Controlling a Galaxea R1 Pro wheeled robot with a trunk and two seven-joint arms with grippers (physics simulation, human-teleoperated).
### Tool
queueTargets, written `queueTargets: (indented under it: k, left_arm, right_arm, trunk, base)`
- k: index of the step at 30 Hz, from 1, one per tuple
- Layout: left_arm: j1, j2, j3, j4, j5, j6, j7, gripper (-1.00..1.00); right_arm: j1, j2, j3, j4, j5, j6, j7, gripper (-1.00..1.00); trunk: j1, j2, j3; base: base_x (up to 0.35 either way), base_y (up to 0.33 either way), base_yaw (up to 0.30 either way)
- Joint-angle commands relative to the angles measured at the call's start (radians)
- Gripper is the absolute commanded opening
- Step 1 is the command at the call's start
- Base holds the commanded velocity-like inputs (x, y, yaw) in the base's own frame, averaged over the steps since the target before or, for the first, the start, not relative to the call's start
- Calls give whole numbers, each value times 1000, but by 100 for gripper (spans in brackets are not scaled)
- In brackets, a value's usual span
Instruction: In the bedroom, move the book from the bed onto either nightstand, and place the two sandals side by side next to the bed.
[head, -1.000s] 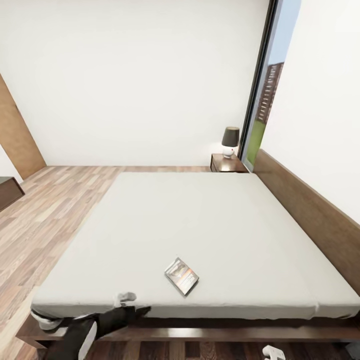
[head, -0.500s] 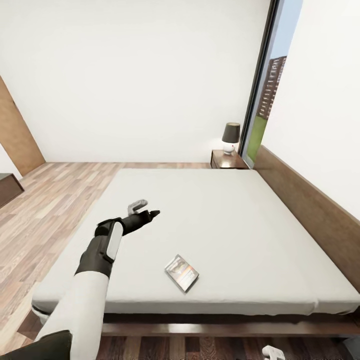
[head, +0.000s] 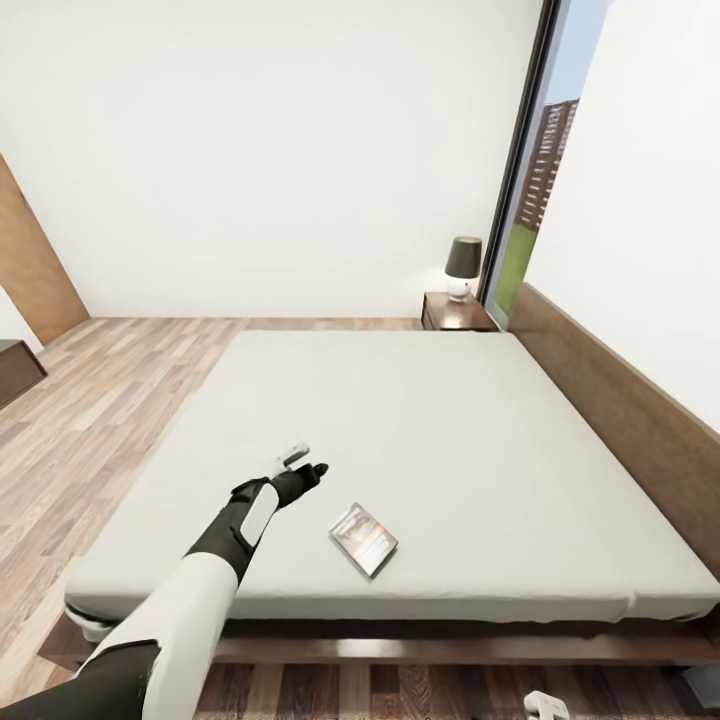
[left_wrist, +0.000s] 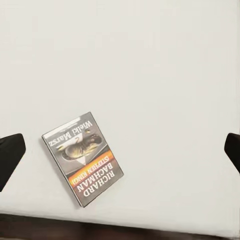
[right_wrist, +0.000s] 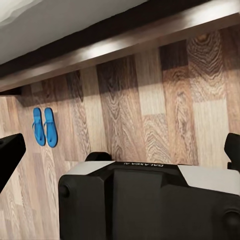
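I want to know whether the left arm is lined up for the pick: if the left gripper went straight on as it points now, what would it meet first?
Probably the bed's mattress, not the book, which lies off-centre between the open left gripper's fingers; depth is unclear.

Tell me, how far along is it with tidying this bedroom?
The two sandals already lie side by side on the floor by the bed. The left hand, open, hovers over the mattress near the book, which isn't picked up yet. Carrying it to the nightstand remains.
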Motion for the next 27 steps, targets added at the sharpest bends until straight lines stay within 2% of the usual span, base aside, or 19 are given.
queueTargets:
  k: [1, 2, 5, 7, 10, 18, 27]
  left_arm:
    - [-1, -1, 3, -3, 8, 23, -23, 100]
    - [-1, -1, 3, -3, 8, 27, -37, 100]
    - [-1, 0, 1, -4, 9, 37, -159, 100]
    - [-1, 3, 0, -3, 7, 41, -264, 100]
    - [-1, 5, 2, -2, 6, 43, -321, 100]
    - [-1, 26, 9, -4, 7, 41, -347, 100]
    - [-1, 28, 11, -4, 6, 41, -348, 100]
  right_arm:
    - [-1, -1, -2, 1, -1, 0, 4, 100]
    - [-1, -1, -2, 1, -1, 0, 4, 100]
    - [-1, -1, -2, 1, -1, 0, 4, 100]
    - [-1, -1, -2, 1, -1, 0, 4, 100]
    - [-1, -2, -2, 1, -1, 0, 4, 100]
    - [-1, -2, -2, 1, -1, 0, 4, 100]
    - [-1, -2, -2, 1, -1, 0, 4, 100]
  trunk:
    - [1, -2, -4]
    - [1, -2, -5]
    - [1, -2, -10]
    - [1, -2, -13]
    - [1, -2, -18]
    - [1, -2, -30]
    - [1, -2, -44]
  base:
    - [0, 0, 0]
    - [0, 0, 0]
    - [0, 0, 0]
    - [0, 0, 0]
    - [0, 0, 0]
    - [0, 0, 0]
    - [0, 0, 0]
